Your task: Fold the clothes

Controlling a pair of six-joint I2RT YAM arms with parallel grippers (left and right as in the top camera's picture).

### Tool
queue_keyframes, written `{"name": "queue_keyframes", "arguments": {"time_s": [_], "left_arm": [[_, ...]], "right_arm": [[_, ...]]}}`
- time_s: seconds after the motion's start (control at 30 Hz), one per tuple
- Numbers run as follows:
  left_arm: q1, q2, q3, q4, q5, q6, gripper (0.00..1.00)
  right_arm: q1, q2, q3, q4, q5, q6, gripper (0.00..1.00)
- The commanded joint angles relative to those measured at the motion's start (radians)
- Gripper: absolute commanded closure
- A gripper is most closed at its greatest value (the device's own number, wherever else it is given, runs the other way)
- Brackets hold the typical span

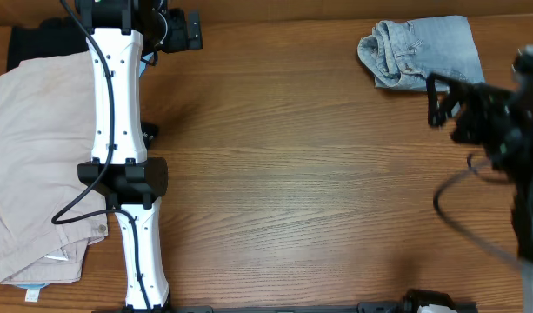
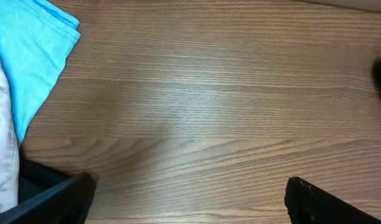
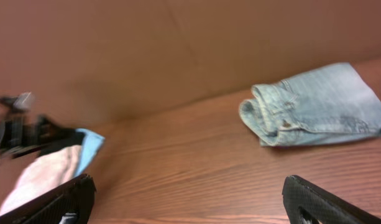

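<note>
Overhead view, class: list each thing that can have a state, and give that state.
Shorts: folded, lying free on the table.
Trousers: spread out at the left edge.
Left gripper: open, empty.
Right gripper: open, empty.

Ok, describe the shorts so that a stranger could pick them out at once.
Start from the wooden table and go to its top right corner in the overhead view. The small folded bundle lying alone there is the shorts. They are faded light blue denim with stitched seams, unlike the large beige trousers spread out at the left edge.
</note>
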Motion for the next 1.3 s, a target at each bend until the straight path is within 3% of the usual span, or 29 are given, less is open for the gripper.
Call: {"name": "queue_keyframes", "arguments": {"time_s": [0.0,0.2,0.4,0.67,1.13,1.27], "left_arm": [[-0.005,-0.024,0.017,0.001,-0.006,0.002,0.0],[-0.005,-0.024,0.017,0.001,-0.006,0.002,0.0],[-0.005,-0.024,0.017,0.001,-0.006,0.002,0.0],[-0.005,-0.024,0.017,0.001,-0.006,0.002,0.0],[-0.005,-0.024,0.017,0.001,-0.006,0.002,0.0],[-0.005,-0.024,0.017,0.001,-0.006,0.002,0.0]], "right_arm": [[0.005,-0.089,0.012,-0.055,-0.043,-0.019,0.0],[0.005,-0.177,0.012,-0.246,0.106,-0.045,0.0],[0.006,-0.187,-0.023,-0.238,0.163,-0.047,0.0],[0.029,-0.313,-0.329,0.084,0.167,-0.049,0.0],[0.124,-0.759,-1.185,0.86,0.131,-0.045,0.0],[0.152,-0.837,-1.289,0.899,0.176,-0.045,0.0]]}}
